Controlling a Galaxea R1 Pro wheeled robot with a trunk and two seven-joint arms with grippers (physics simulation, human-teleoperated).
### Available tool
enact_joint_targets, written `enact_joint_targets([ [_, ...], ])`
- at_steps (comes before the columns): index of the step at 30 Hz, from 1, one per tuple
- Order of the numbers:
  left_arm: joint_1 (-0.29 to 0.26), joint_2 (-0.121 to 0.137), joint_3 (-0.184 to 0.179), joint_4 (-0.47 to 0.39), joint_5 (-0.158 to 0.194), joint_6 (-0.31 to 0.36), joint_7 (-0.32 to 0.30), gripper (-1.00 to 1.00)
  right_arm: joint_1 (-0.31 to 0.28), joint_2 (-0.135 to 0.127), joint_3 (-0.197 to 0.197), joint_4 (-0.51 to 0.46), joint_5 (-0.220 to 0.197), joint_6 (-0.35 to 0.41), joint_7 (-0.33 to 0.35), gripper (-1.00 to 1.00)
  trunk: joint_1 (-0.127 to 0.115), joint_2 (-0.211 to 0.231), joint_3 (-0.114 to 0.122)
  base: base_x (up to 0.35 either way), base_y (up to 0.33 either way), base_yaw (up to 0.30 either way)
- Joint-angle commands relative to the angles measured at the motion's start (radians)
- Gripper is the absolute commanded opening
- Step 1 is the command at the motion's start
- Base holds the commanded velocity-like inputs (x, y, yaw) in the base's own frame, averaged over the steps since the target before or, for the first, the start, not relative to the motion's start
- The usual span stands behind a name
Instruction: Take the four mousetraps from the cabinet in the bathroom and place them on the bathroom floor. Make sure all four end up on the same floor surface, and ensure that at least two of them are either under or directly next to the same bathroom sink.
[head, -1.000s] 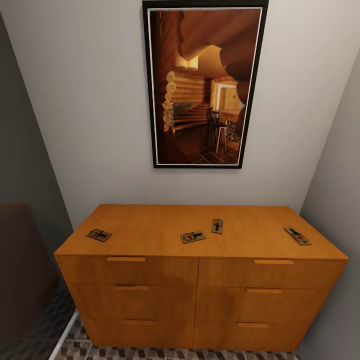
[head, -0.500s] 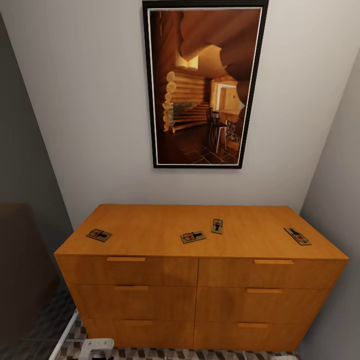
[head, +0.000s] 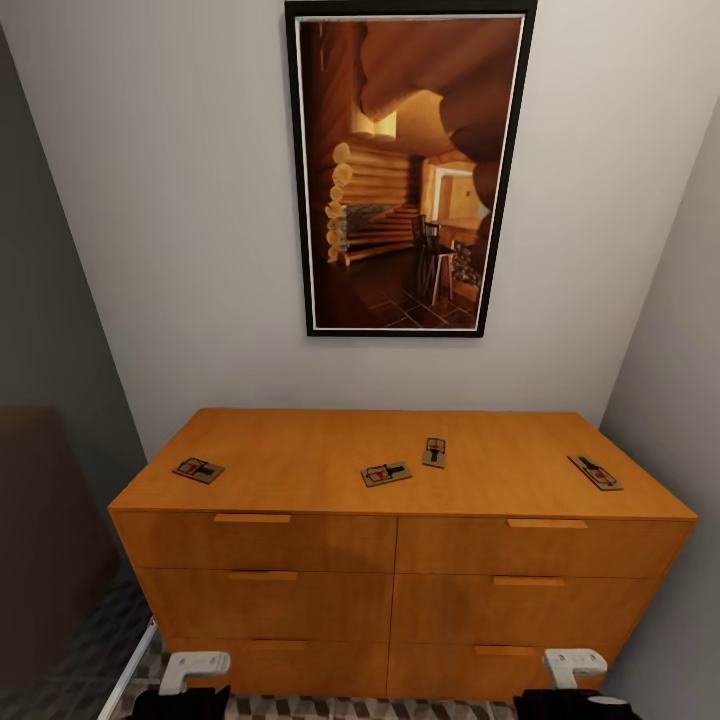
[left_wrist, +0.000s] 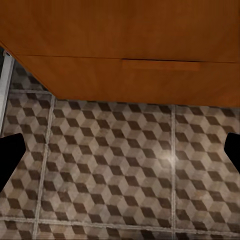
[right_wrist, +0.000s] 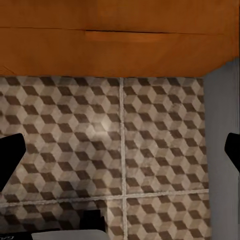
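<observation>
Several mousetraps lie flat on top of the orange-brown cabinet (head: 400, 560): one at its left end (head: 198, 469), two close together near the middle (head: 386, 473) (head: 434, 452), one at its right end (head: 595, 472). All drawers are shut. Low at the head view's edge, my left arm (head: 193, 665) and right arm (head: 574, 662) poke up in front of the bottom drawers. My left gripper (left_wrist: 120, 155) and right gripper (right_wrist: 120, 152) hang open and hold nothing. Both look down on the cube-patterned bathroom floor (left_wrist: 115, 170) by the cabinet's foot. The sink is out of view.
A large framed picture (head: 408, 170) hangs on the wall above the cabinet. A grey wall (head: 675, 400) closes in at the cabinet's right end. A dark surface (head: 40, 520) and a pale rail (head: 130, 675) stand at its left.
My left arm rose into the bottom of the head view first, then my right arm. The mousetraps and cabinet have not moved.
</observation>
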Motion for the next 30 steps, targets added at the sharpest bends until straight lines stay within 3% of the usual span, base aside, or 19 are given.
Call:
enact_joint_targets([
  [1,0.0,0.0,0.0,-0.008,0.004,0.014,0.004,1.0,0.0,0.0,-0.007,-0.018,0.001,0.013,-0.001,1.0,0.0,0.0,-0.001,0.0,0.0,0.0],
  [9,-0.006,-0.007,-0.001,-0.041,0.004,0.059,0.004,1.0,0.001,-0.002,-0.053,-0.108,0.001,0.056,-0.001,1.0,0.0,0.0,-0.001,0.0,0.0,0.0],
  [20,-0.067,-0.042,-0.004,-0.051,0.004,0.112,0.004,1.0,-0.014,-0.008,-0.084,-0.139,0.001,0.102,-0.001,1.0,0.0,0.0,-0.001,0.0,0.0,0.0],
  [30,-0.089,-0.063,-0.009,-0.052,0.004,0.127,0.004,1.0,-0.038,-0.011,-0.096,-0.142,0.001,0.123,-0.001,1.0,0.0,0.0,-0.001,0.0,0.0,0.0],
])
